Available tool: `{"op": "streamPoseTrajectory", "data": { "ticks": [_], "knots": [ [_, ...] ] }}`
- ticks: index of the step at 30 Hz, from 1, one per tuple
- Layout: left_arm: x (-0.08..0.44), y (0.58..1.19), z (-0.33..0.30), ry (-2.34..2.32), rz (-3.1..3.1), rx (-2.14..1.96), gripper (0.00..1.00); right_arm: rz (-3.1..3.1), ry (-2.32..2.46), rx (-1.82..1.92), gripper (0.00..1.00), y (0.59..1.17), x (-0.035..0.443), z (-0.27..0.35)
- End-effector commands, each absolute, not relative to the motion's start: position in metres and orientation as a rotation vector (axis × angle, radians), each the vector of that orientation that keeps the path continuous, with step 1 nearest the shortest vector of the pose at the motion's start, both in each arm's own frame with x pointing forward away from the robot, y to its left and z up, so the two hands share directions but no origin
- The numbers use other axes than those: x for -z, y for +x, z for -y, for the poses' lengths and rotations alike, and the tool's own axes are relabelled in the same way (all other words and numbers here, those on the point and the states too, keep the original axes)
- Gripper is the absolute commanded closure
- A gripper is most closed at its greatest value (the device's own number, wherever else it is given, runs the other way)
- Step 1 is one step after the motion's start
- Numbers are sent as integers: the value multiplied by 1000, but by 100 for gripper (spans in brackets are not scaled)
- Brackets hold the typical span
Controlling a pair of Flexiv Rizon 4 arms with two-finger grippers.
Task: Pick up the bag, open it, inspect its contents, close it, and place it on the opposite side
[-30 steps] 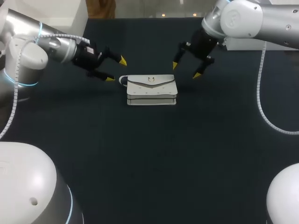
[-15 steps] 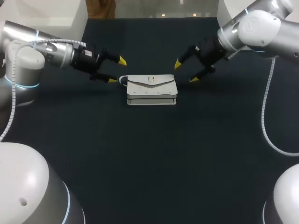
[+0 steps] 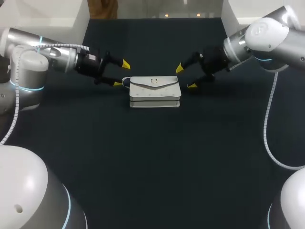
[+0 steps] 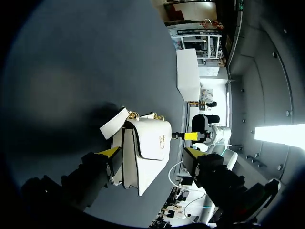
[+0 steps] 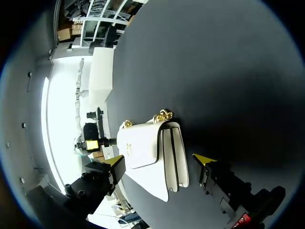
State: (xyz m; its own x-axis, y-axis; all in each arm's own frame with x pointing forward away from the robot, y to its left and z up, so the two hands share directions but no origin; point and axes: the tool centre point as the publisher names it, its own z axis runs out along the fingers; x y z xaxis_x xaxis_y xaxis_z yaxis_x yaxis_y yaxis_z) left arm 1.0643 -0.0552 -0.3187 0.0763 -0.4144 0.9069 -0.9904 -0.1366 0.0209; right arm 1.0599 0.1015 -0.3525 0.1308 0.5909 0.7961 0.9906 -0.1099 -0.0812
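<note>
Claws numbered two: left claw (image 3: 121,74) and right claw (image 3: 186,77), both spread, flanked one white bag (image 3: 155,91) on the worktop (image 3: 152,157).

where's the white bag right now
In the head view the white bag lies on the dark table, just beyond its middle, between the open left gripper at its left end and the open right gripper at its right end.
</note>
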Motion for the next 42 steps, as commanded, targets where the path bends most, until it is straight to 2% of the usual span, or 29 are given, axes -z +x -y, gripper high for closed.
{"op": "streamPoseTrajectory", "data": {
  "ticks": [1,5,8,20,24,28,34,39,42],
  "knots": [
    [328,1071,57,1636,1393,-1021,22,1512,-1761,814,20,1064,357,-103],
    [331,1071,61,1632,1369,-1008,36,1502,-1747,823,23,1065,358,-106],
    [332,1069,64,1630,1373,-995,39,1495,-1744,820,24,1065,359,-108],
    [341,1066,73,1631,1379,-973,35,1461,-1695,829,20,1059,365,-113],
    [342,1067,74,1614,1380,-978,38,1458,-1673,834,24,1057,364,-115],
    [343,1068,77,1606,1378,-980,41,1449,-1657,839,36,1057,365,-117],
    [344,1068,79,1597,1365,-986,45,1455,-1633,841,38,1056,364,-124],
    [347,1068,83,1593,1356,-988,50,1450,-1611,828,43,1056,368,-130],
    [349,1069,85,1601,1359,-986,49,1450,-1606,823,44,1057,369,-133]
  ]
}}
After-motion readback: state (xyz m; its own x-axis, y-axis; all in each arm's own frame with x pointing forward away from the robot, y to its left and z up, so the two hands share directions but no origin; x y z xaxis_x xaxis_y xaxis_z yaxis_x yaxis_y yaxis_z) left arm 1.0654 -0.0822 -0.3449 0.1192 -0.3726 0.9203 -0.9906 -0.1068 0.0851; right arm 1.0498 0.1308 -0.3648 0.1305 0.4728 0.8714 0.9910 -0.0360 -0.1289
